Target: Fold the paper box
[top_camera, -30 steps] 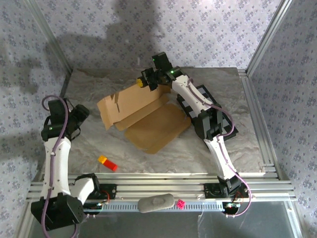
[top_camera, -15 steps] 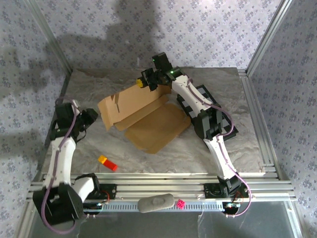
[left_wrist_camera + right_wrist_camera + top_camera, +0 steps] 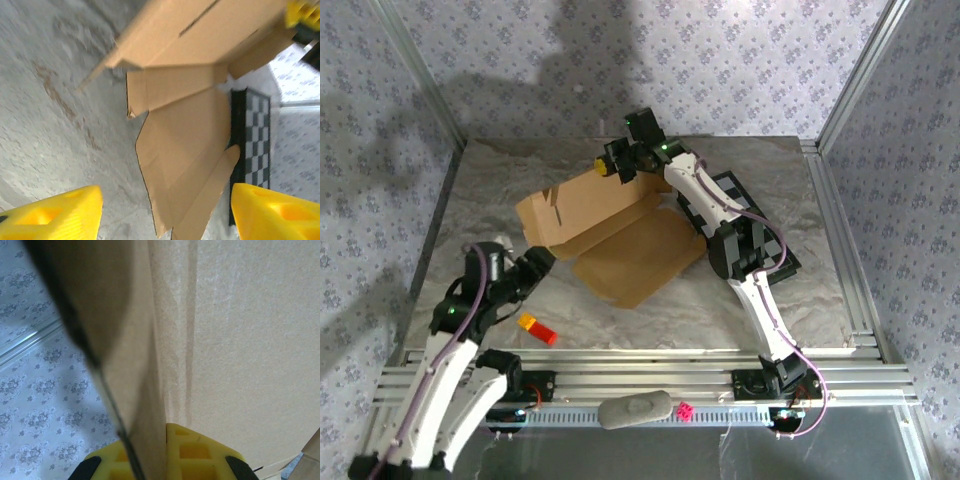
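Right gripper (image 3: 612,166) pinches the paper box (image 3: 588,212) along its far edge.

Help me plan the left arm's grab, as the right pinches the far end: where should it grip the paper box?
Likely the raised left edge of the paper box, from the near left with the open left gripper: it stands free off the table, while the lower panel lies flat.

A grey marbled tabletop (image 3: 620,325) sits inside pale lilac walls with a small floral pattern (image 3: 740,60), framed by silver aluminium posts (image 3: 857,75) and rails (image 3: 650,365). Soft dark shadows (image 3: 590,40) cross the back wall.
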You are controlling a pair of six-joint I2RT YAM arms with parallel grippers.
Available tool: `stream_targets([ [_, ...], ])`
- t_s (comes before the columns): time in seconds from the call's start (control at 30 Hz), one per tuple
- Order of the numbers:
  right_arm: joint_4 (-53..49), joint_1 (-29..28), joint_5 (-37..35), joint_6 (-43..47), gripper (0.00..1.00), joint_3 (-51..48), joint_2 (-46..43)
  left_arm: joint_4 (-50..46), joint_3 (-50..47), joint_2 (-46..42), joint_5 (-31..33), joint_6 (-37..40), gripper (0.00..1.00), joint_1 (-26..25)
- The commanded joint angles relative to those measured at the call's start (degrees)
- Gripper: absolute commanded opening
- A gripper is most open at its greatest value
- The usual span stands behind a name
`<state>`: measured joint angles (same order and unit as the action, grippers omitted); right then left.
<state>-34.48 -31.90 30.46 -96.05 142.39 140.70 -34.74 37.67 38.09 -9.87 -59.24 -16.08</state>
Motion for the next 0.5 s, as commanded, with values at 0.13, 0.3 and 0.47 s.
stream_targets([
  [0.13,-1.4,0.0,-0.9,-2.1,0.0,2.6,0.2,1.8,5.0,16.0,12.5,-5.5,0.71,-5.9],
  [0.3,-1.9,0.0,-1.0,-2.5,0.0,2.5,-0.4,9.4,5.9,22.8,15.2,-3.7,0.67,-5.8],
  [0.47,-2.2,0.0,-0.9,-2.6,0.0,2.6,-0.5,12.1,9.0,31.5,15.8,0.6,0.59,-5.8],
])
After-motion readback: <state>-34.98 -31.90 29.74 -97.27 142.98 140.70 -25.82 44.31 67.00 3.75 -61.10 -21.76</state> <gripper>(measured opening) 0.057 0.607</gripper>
